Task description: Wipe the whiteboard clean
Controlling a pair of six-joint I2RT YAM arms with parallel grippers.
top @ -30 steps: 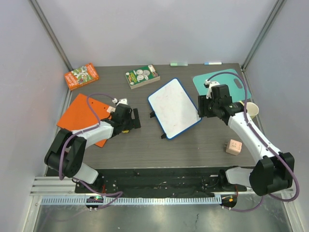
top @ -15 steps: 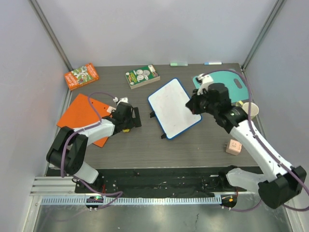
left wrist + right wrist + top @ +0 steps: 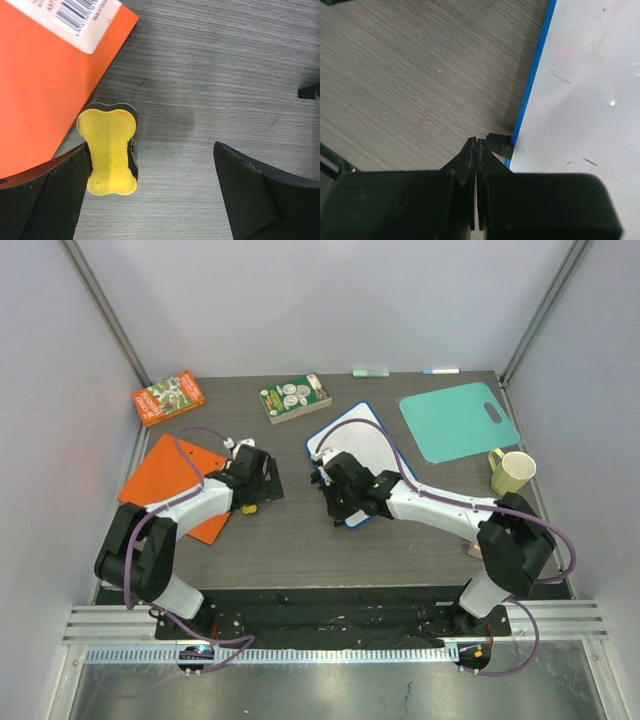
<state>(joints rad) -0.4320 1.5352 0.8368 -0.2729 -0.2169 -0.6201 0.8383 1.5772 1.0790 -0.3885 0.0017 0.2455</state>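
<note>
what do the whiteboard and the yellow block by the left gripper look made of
The whiteboard: glossy white coated panel, judging by glints and faint dark marks; its blue frame looks like plastic. The yellow block: matte, slightly pitted top, likely foam or soft plastic, over a dark layer, perhaps felt.

Both white-shelled w/ black joints & bases: left arm point(image 3: 195, 505), right arm point(image 3: 440, 508), each w/ a thin purple cable point(image 3: 200, 436) looped along it. The left claw point(image 3: 152, 150) has broad black fingers, one w/ a woven-texture pad. The right claw point(image 3: 477, 145) is matte black, thin tips on a blocky body.
</note>
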